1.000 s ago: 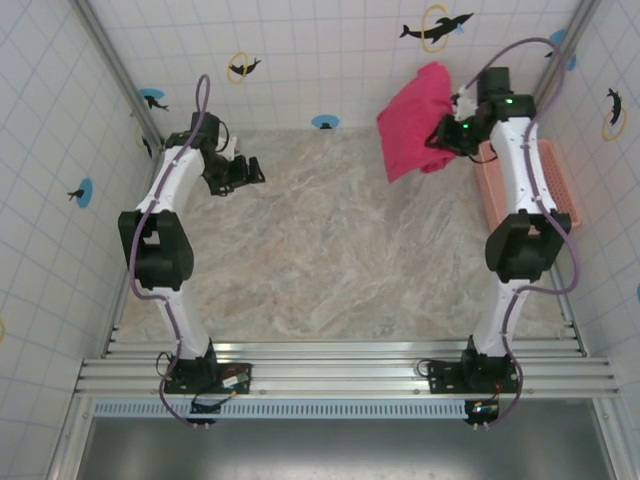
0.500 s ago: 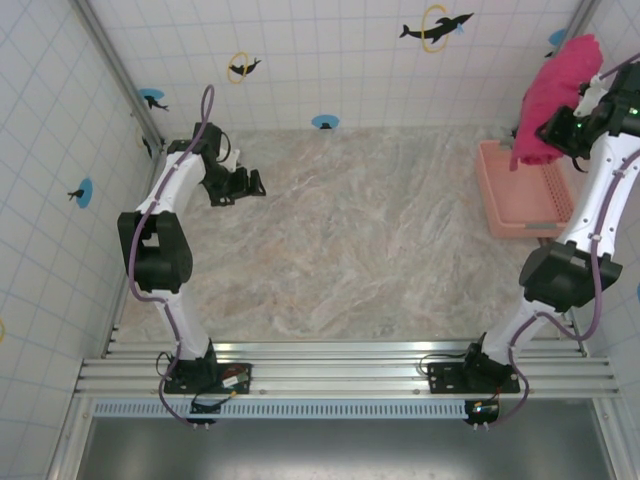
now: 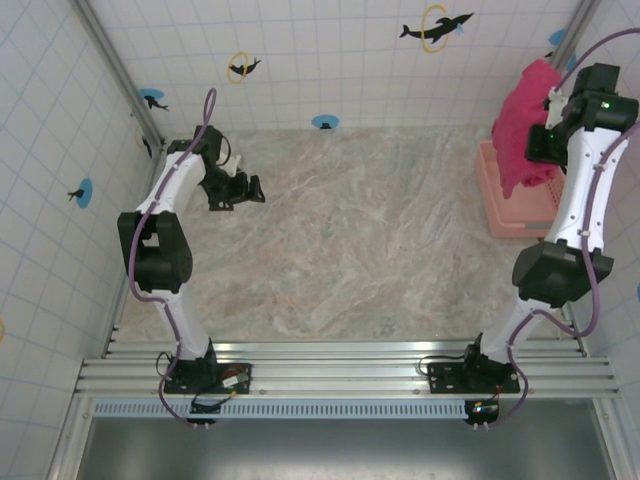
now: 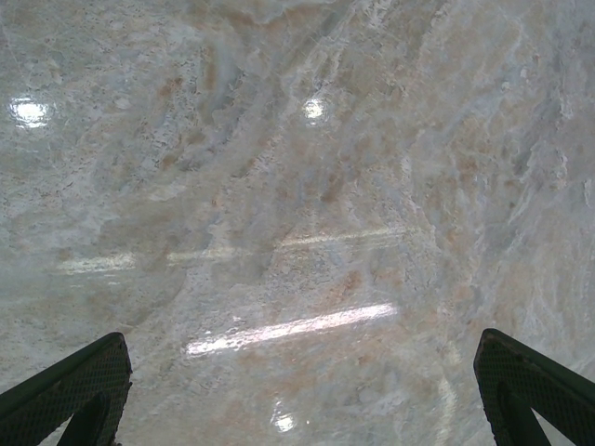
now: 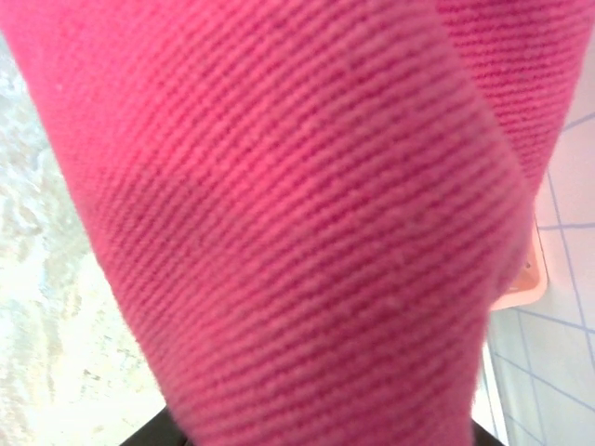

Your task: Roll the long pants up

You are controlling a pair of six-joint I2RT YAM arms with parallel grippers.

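While the left gripper [image 3: 243,189] hangs spread wide over the marble table [image 3: 350,250], the right gripper [image 3: 545,142] pinches the long pants [image 3: 518,125], which hang bunched in the air above the pink basket [image 3: 512,215] at the far right.

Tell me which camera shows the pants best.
The top view: the pants appear whole, bunched and held up over the basket. In the right wrist view they are close-up pink weave with only the side edges showing.
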